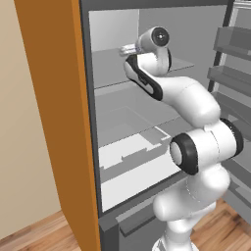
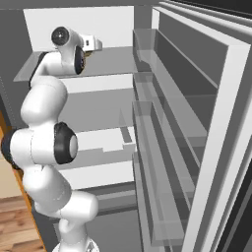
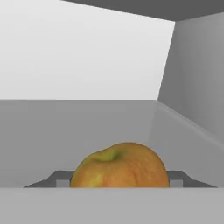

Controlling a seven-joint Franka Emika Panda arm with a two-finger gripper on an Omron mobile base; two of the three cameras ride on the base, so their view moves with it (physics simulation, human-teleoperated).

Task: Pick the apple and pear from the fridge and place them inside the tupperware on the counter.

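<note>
My arm reaches up into the fridge (image 1: pixel 147 122), over a high glass shelf (image 3: pixel 78 131). The apple (image 3: pixel 120 166) — yellow-orange with a little red — sits right in front of my gripper (image 3: pixel 119 180), between my two finger tips. I cannot tell if they squeeze it or just sit beside it — the apple hides them.

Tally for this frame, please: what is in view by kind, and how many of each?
Smooth yellow-orange rounded apple: 1
Tall dark-grey fridge with pale interior: 1
Dark two-finger pincer: 1
Total: 3
</note>
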